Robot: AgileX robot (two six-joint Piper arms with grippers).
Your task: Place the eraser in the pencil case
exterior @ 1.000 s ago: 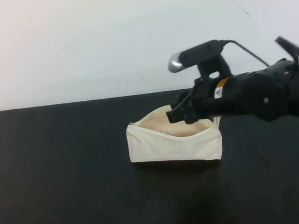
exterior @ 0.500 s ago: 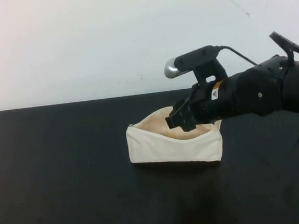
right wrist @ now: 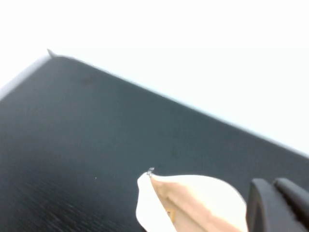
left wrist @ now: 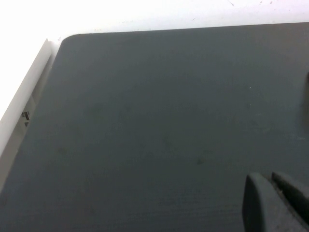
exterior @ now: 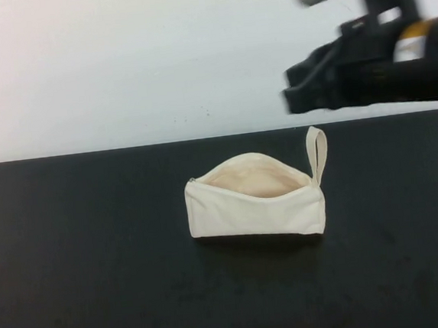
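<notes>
pencil case (exterior: 255,206): we see it sitting mid-worktop (exterior: 89,252), mouth gaping, peach lining showing, wrist loop sticking up at its right end.
eraser (right wrist: 169,213): only a small yellowish bit shows inside the pouch mouth from the right wrist view, can't really make it out.
right claw (exterior: 296,100): up high, far right of the pouch, holding nothing; fingers look pressed together.
left claw (left wrist: 275,203): over bare worktop, fingers together.

You see the right gripper (exterior: 299,99) motion-blurred high above the pencil case (exterior: 255,207), its arm cut off at the frame edge; the left gripper (left wrist: 276,205) shows only as cropped fingertips
</notes>
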